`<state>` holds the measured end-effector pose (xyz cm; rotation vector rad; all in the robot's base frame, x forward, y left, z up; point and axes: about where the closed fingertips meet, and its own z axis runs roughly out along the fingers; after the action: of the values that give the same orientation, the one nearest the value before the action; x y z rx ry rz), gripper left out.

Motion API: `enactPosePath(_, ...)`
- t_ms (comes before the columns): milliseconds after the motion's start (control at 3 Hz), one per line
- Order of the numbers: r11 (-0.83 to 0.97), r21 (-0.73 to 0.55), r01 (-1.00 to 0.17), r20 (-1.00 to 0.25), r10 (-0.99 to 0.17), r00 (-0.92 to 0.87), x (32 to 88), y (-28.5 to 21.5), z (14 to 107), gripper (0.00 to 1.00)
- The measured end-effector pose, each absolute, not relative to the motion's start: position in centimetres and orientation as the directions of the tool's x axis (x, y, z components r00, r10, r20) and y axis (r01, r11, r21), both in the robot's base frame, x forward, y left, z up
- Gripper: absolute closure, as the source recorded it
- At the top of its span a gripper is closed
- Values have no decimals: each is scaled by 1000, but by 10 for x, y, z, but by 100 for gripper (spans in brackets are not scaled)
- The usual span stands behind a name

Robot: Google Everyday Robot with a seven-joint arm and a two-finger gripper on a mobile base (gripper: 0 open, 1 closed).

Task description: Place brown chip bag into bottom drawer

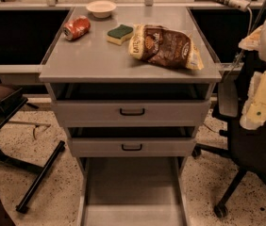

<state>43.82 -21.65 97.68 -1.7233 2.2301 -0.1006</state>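
The brown chip bag (165,46) lies on its side on the right half of the grey cabinet top (95,62). It is dark brown with cream-yellow ends and white oval logos. The bottom drawer (132,192) is pulled out at the foot of the cabinet, and its flat grey floor is bare. My arm hangs at the right edge of the view. Its cream-coloured end, the gripper (258,108), is to the right of the cabinet, above the level of the top and apart from the bag. It holds nothing that I can see.
A green and yellow sponge (120,33) lies just left of the bag. A red soda can (77,28) lies on its side and a white bowl (101,8) stands behind. Two upper drawers (132,112) are slightly open. A black office chair (253,145) stands at the right and a black stand (10,126) at the left.
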Motion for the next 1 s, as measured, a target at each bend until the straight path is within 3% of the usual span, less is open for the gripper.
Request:
enactPosePath(333,270,-248,-930,-207,-953,-221,438,-216,977,0)
enactPosePath(667,299,-268,-916,-259,-938,-230,476,-218,976,0)
enactPosePath(1000,357,-304,-883,-312,-913,-262,547,-226,976,0)
